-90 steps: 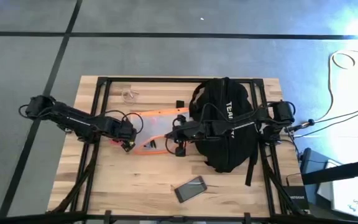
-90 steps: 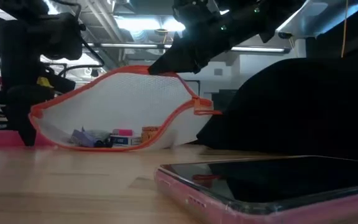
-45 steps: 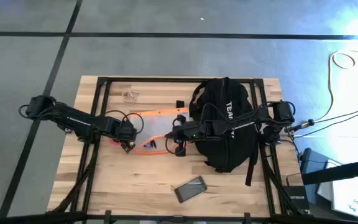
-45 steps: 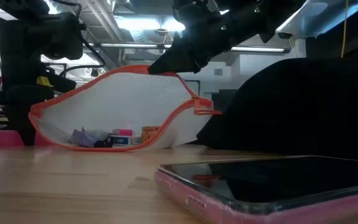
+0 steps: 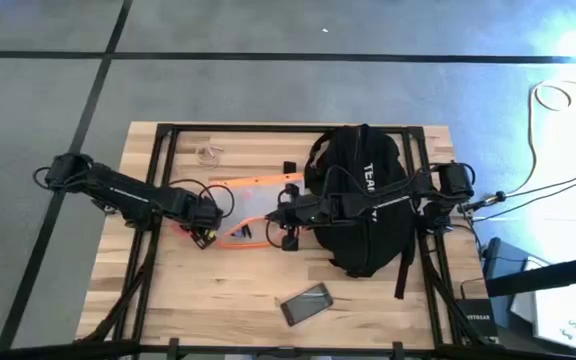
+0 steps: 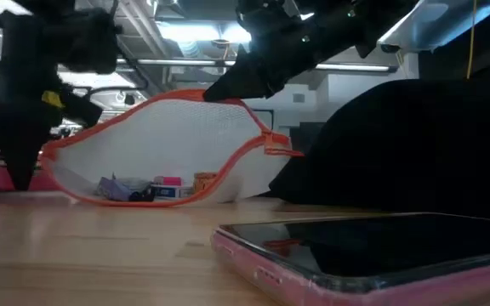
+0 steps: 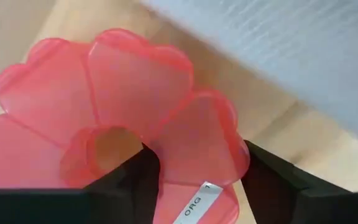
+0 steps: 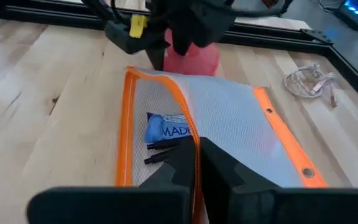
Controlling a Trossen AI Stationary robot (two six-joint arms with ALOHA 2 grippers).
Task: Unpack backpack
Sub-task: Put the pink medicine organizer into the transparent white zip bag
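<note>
The black backpack (image 5: 363, 205) lies on the table's right half, and my right arm reaches across it. To its left, my right gripper (image 8: 194, 158) is shut on a white mesh pouch with orange trim (image 6: 168, 140). The pouch lies on the table, its mouth held open, with small items at its bottom. Left of the pouch my left gripper (image 7: 194, 171) is open. Its fingers stand on either side of a pink translucent flower-shaped thing (image 7: 110, 93) that lies on the table. I cannot tell whether they touch it. My right gripper pinches the pouch's orange-trimmed upper edge (image 8: 190, 138) between its two fingers. The fingers slant down at it from above and from the table's right (image 6: 228, 85). The pouch lies below them with only its upper edge lifted, and its lower edge (image 6: 143, 200) rests on the table.
A phone in a pink case (image 5: 306, 303) lies near the table's front edge. A coiled pale cable (image 5: 208, 155) and a small black item (image 5: 289, 167) lie toward the far edge. The black frame rails (image 5: 163, 150) run along the table's sides.
My left gripper has shifted a little toward the table's left edge, away from the pouch's end and over the pink thing. The pouch and my right gripper have stayed where they were.
</note>
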